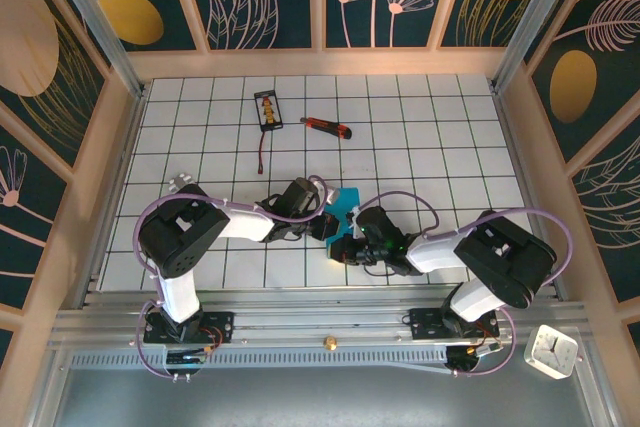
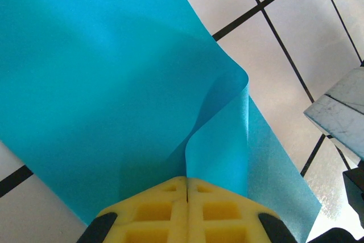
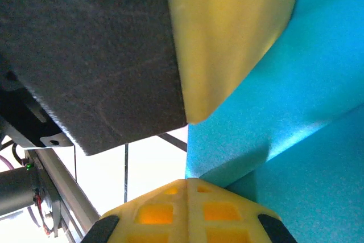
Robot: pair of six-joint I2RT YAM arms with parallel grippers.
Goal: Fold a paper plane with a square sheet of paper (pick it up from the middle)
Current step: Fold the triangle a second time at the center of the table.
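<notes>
The square sheet of paper (image 1: pixel 347 200) is cyan-blue, partly folded and lifted between both arms at the middle of the gridded table. In the left wrist view the paper (image 2: pixel 102 83) curls up in a fold that runs into the seam of my left gripper (image 2: pixel 187 181), whose yellow fingers are pressed together on it. In the right wrist view my right gripper (image 3: pixel 186 181) is shut on an edge of the paper (image 3: pixel 296 83), with the left gripper's yellow finger (image 3: pixel 227 44) just above. From above, the left gripper (image 1: pixel 325 219) and right gripper (image 1: pixel 345 237) almost touch.
A red-and-black utility knife (image 1: pixel 327 128) and a black card with a yellow figure (image 1: pixel 267 110) lie at the back of the table. A white clock (image 1: pixel 552 350) sits off the table at the near right. Wooden walls (image 1: pixel 120 147) border the table.
</notes>
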